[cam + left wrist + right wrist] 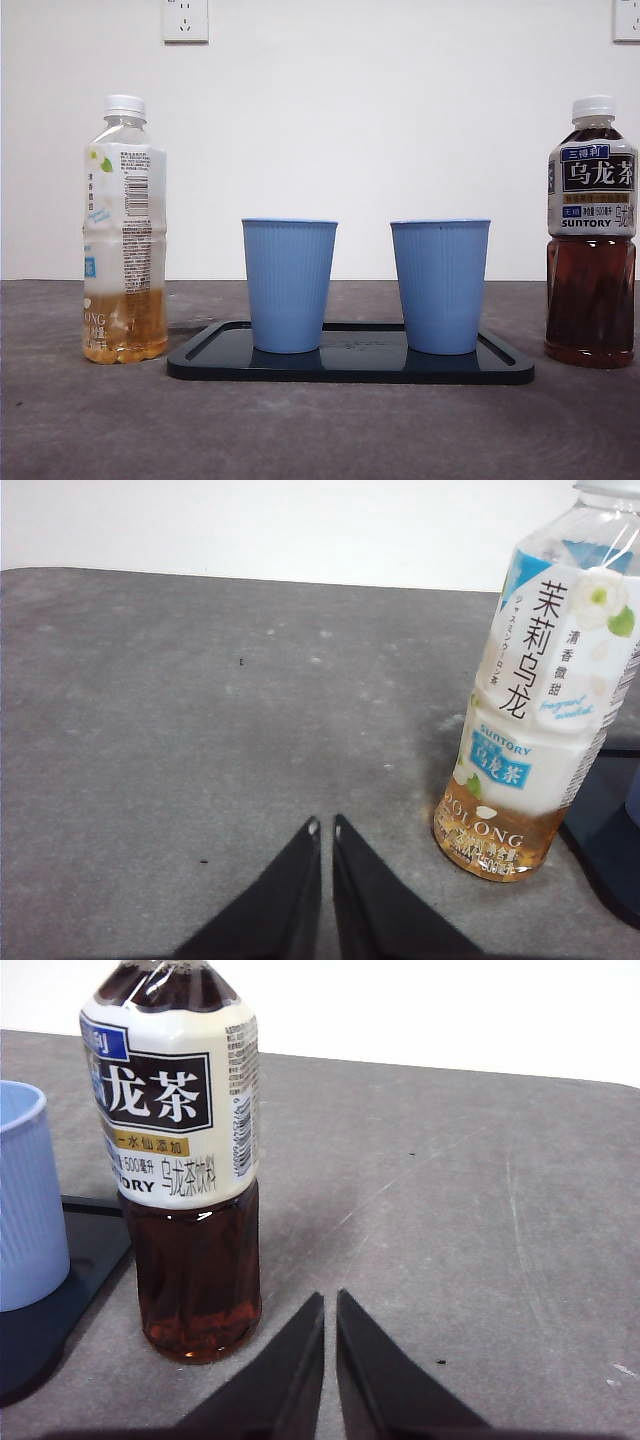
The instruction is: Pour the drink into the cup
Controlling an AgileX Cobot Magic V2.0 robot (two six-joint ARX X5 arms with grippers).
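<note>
Two blue ribbed cups, one on the left [289,285] and one on the right [439,286], stand upright on a dark tray [350,366]. A jasmine oolong bottle [124,230] with a white cap and a little pale tea stands left of the tray; it also shows in the left wrist view [538,690]. A dark oolong tea bottle [591,235], nearly full, stands right of the tray and shows in the right wrist view [182,1160]. My left gripper [324,828] is shut and empty, near the pale bottle. My right gripper [330,1300] is shut and empty, beside the dark bottle.
The grey table [320,430] runs back to a white wall with power sockets [185,20]. In the right wrist view the edge of a blue cup [28,1200] and a tray corner [70,1260] lie beside the dark bottle.
</note>
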